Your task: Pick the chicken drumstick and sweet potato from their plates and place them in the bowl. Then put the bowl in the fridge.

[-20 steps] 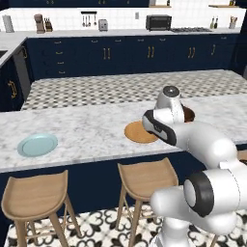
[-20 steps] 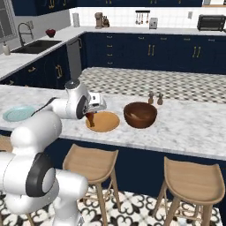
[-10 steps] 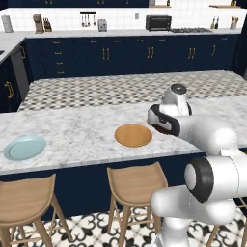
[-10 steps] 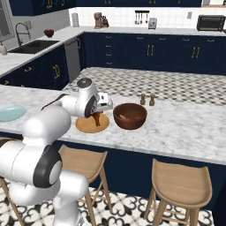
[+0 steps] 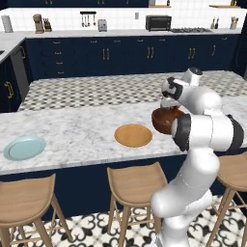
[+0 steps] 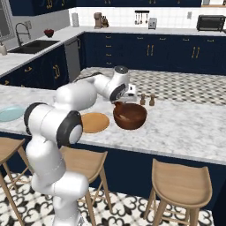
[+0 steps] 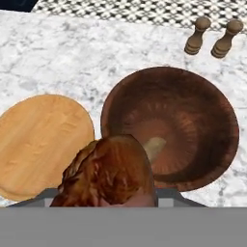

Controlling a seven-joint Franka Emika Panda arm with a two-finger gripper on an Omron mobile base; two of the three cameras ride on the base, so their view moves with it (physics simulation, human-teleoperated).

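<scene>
The reddish-brown chicken drumstick (image 7: 108,176) sits in my gripper (image 6: 120,101), which is shut on it; the fingertips show on either side of it in the hand view. It hangs over the near-left rim of the dark glossy bowl (image 7: 188,120) (image 6: 129,116) (image 5: 164,120). A small tan tip (image 7: 154,146) pokes out beside the drumstick over the bowl's floor; I cannot tell whether it is the bone end or the sweet potato. The orange-brown plate (image 7: 41,142) (image 5: 133,135) lies bare just left of the bowl. The light blue plate (image 5: 24,147) (image 6: 9,113) lies far left, looking bare. The fridge is out of view.
Two small brown shakers (image 7: 212,38) (image 6: 147,99) stand just beyond the bowl. Wooden stools (image 5: 137,181) (image 6: 178,185) line the island's front edge. Navy cabinets with gold handles (image 5: 106,53) run along the back wall.
The base has driven, so both base views shifted. Relative to the counter, my gripper carried the drumstick from above the orange-brown plate rightward to above the bowl.
</scene>
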